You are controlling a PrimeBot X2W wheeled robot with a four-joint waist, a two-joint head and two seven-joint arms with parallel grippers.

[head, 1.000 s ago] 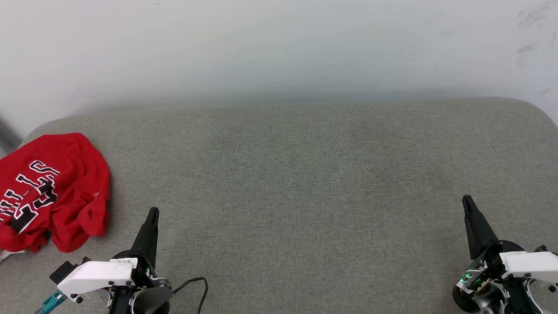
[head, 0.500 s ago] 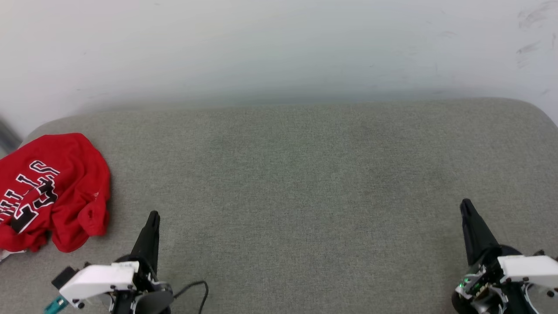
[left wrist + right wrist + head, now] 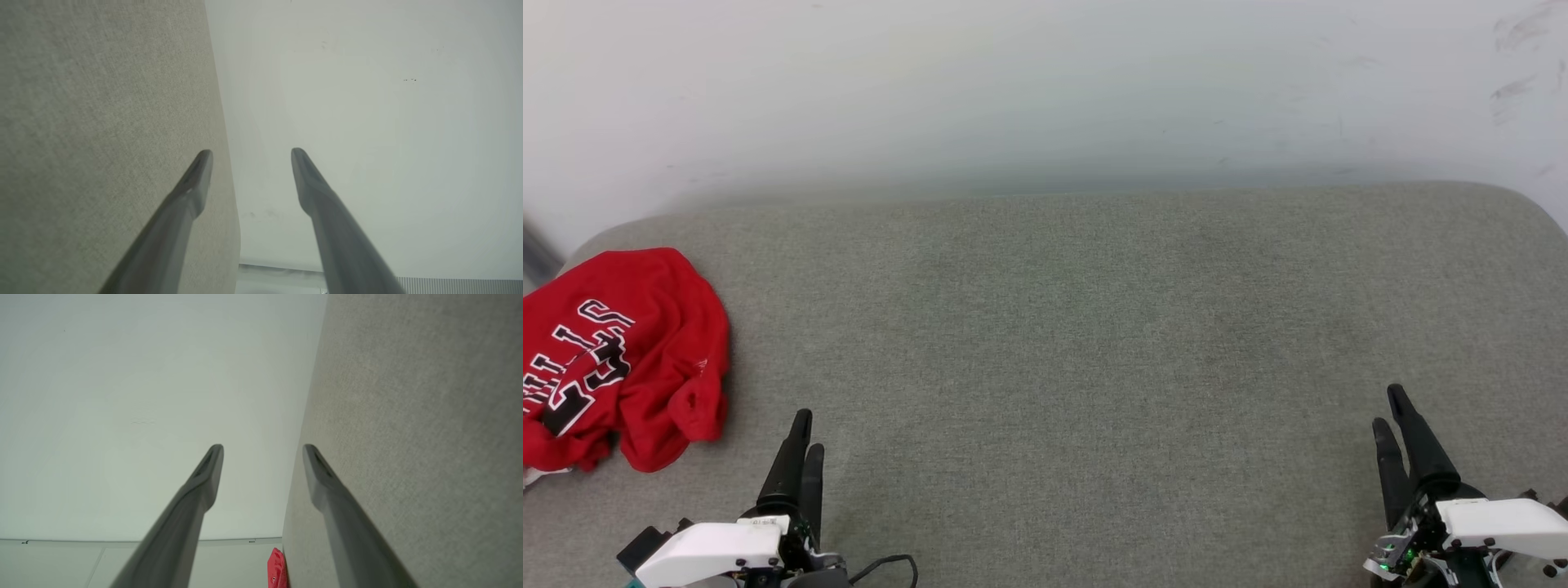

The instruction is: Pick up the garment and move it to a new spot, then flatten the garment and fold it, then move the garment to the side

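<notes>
Left gripper (image 3: 807,434), lower left: fingers apart, held nothing, pointed up-frame. Right gripper (image 3: 1387,411), lower right: likewise apart and empty. Both sat low at the near edge, probably to keep clear of the work. Shirt (image 3: 613,359) lay crumpled at the mid-left edge of the cushion (image 3: 1094,327), unfolded; the left gripper was nearer, so likely its pick. Wall (image 3: 1045,82) behind.

Plain room: grey upholstered cushion (image 3: 1094,327) against white wall (image 3: 1045,82).
</notes>
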